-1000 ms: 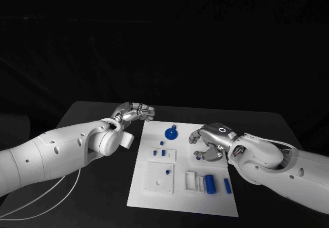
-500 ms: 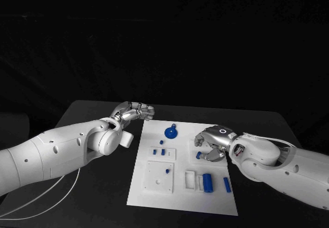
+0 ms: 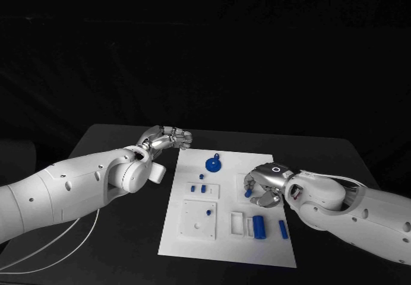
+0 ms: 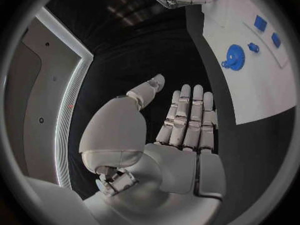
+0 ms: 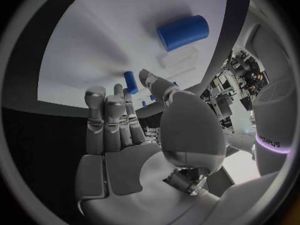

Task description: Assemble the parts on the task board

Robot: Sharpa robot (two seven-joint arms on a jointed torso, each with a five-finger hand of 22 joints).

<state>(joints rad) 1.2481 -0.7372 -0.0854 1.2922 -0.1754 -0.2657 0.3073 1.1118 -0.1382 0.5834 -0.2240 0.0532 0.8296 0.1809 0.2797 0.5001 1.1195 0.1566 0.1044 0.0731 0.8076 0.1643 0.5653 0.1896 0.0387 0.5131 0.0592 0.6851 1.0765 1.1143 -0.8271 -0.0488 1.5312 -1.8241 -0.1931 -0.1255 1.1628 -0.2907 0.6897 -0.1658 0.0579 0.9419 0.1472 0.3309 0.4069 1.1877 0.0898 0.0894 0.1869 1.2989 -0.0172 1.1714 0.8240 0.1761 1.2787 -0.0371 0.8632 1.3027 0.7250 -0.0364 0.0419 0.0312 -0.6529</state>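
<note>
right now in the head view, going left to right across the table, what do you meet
left robot hand → blue gear → right robot hand open at a small blue part → slim blue bar near the task board right edge

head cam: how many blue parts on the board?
8: gear, peg beside it, two in the small fixture, a dot in the large fixture, thick cylinder and slim bar at the near end, one at the right hand. That hand may hide more.

The black table [image 3: 111, 237] bears the white task board [image 3: 227, 252].
</note>
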